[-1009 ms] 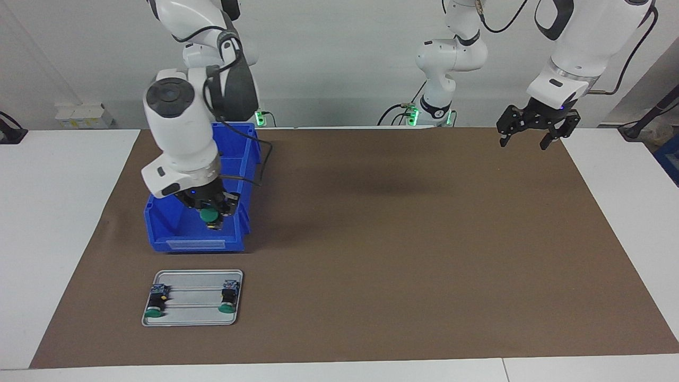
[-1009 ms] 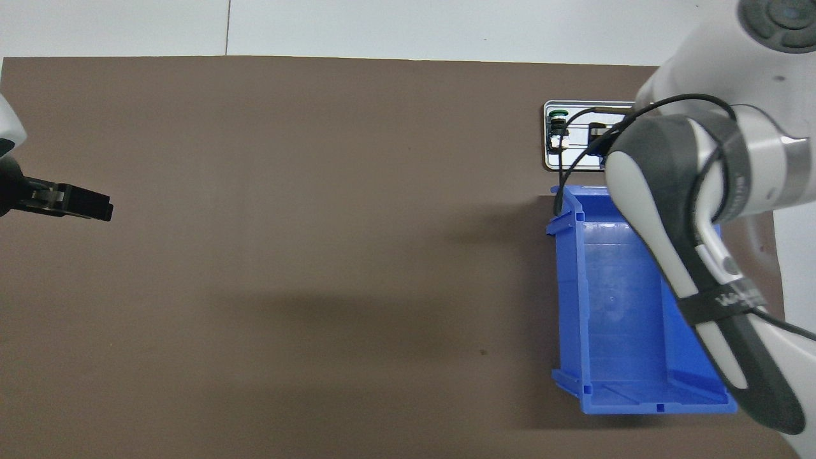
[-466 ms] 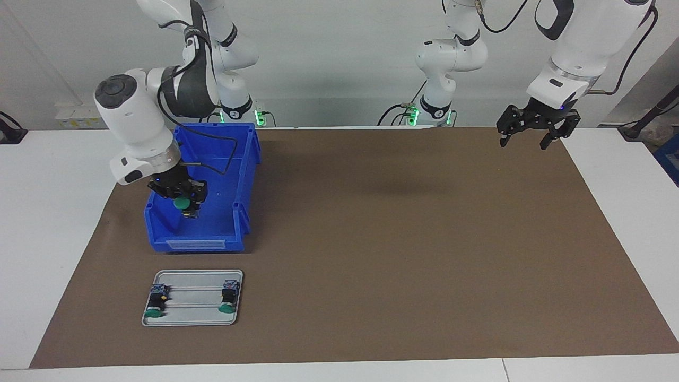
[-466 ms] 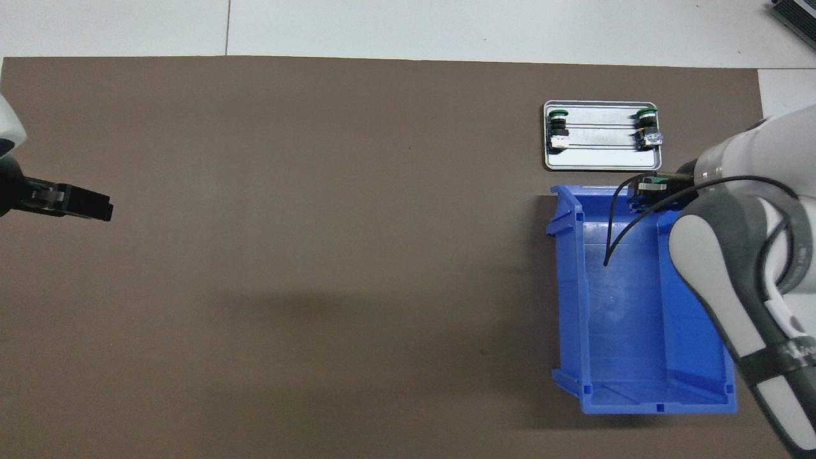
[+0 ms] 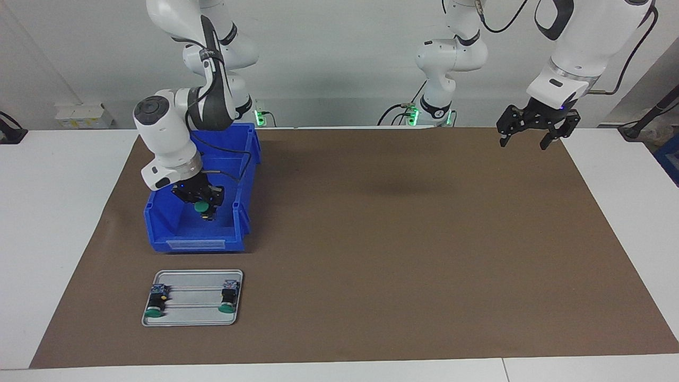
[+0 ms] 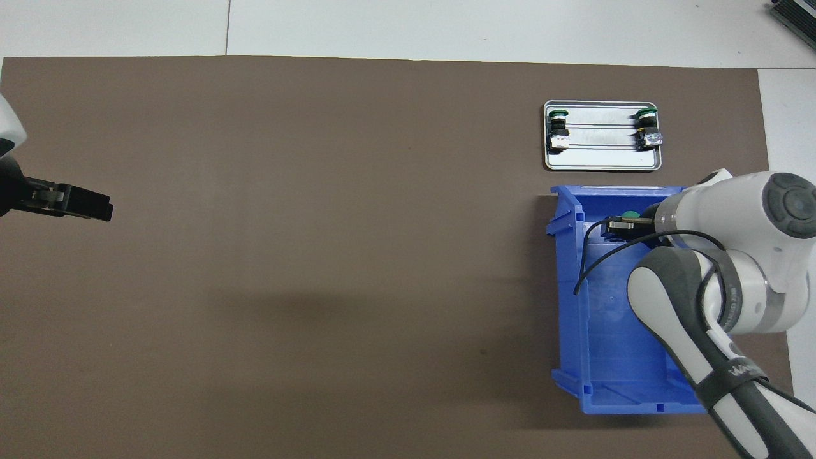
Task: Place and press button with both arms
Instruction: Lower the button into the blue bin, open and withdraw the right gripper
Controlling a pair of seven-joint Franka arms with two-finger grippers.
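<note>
Button (image 5: 201, 207) with green cap sits pinched in right gripper (image 5: 204, 208), hanging over the blue bin (image 5: 159, 233). Left gripper (image 5: 530, 139) waits, fingers spread wide, over the middle of the mat's side at its own end. Farther out, metal tray (image 5: 193, 315) carries two more buttons (image 5: 154, 307) at its ends, middle bare. Risk: the held button clips the bin wall on the way in, or slips. Open mat (image 5: 398, 239) everywhere else.

Table (image 5: 63, 223) bears mat (image 5: 398, 239), bin (image 5: 159, 233), tray (image 5: 193, 313).
</note>
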